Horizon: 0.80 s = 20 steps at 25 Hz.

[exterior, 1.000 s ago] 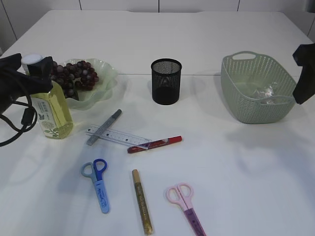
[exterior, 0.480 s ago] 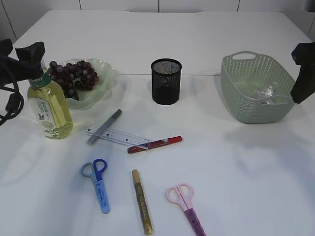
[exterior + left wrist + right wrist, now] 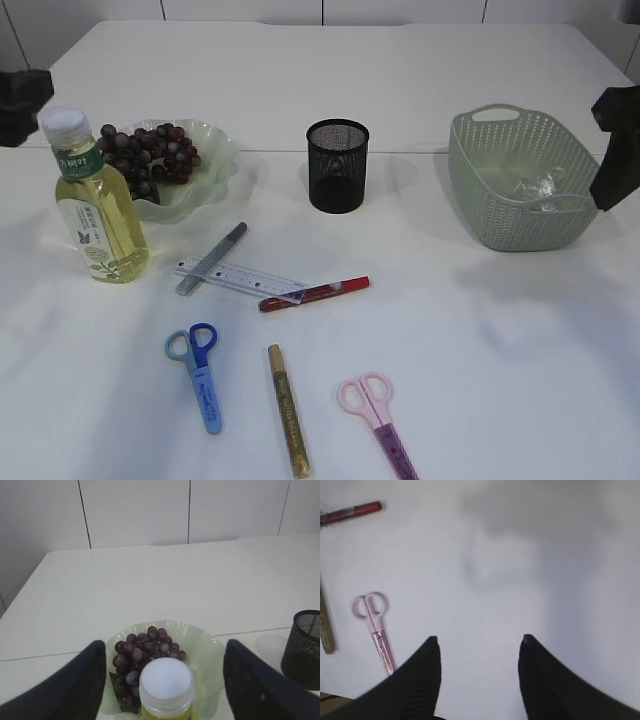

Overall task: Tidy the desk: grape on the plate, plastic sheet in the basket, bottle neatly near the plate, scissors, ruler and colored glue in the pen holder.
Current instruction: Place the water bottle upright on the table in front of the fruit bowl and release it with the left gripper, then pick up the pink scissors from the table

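The bottle point(image 3: 97, 200) is standing upright near the left edge of the table point(image 3: 480, 330), touching the front-left rim of the plate point(image 3: 222, 160). The grapes point(image 3: 148, 157) are lying on the plate. The left gripper point(image 3: 165, 680) is moving up and away to the left of the bottle with its fingers point(image 3: 75, 690) open and clear of the white cap point(image 3: 166, 679), touching nothing and holding nothing.

The pen holder point(image 3: 337, 165) is standing empty toward the back centre. The basket point(image 3: 520, 180) is sitting near the right edge with the plastic sheet point(image 3: 535, 187) lying inside it.

In front of the plate, the ruler point(image 3: 240, 279) is lying flat, with a grey pen point(image 3: 212, 258) crossing its left end and a red pen point(image 3: 315, 293) touching its right end. Along the front edge, blue scissors point(image 3: 197, 371), a gold pen point(image 3: 288, 410) and pink scissors point(image 3: 378, 410) are lying apart from each other.

The right gripper point(image 3: 477, 677) is hanging over bare table right of the pink scissors, its fingers point(image 3: 420, 680) parted and gripping nothing.
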{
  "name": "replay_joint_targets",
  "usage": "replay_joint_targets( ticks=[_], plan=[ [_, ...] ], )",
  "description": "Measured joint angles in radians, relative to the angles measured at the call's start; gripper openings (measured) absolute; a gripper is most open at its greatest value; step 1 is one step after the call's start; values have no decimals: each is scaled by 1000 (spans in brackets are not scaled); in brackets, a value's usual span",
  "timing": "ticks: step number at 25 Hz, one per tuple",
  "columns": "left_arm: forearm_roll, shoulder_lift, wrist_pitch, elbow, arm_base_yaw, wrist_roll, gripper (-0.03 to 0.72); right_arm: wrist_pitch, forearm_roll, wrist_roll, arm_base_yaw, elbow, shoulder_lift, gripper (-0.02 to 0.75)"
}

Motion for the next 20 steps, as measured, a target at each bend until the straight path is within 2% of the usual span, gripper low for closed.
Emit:
replay_joint_targets(
  ticks=[6, 14, 17, 20],
  plan=[
    [0, -218, 304, 0, 0, 0, 522, 0, 10, 0, 0, 0, 0, 405],
    [-9, -494, 757, -9, 0, 0, 480, 0, 114, 18, 5, 0, -8, 405],
    [-13, -542, 956, -63, 0, -9, 463, 0, 114, 37, 41, 0, -17, 405],
    [-13, -554, 1142, -141, 0, -63, 456, 0, 114, 53, 114, 0, -19, 405]
  ],
)
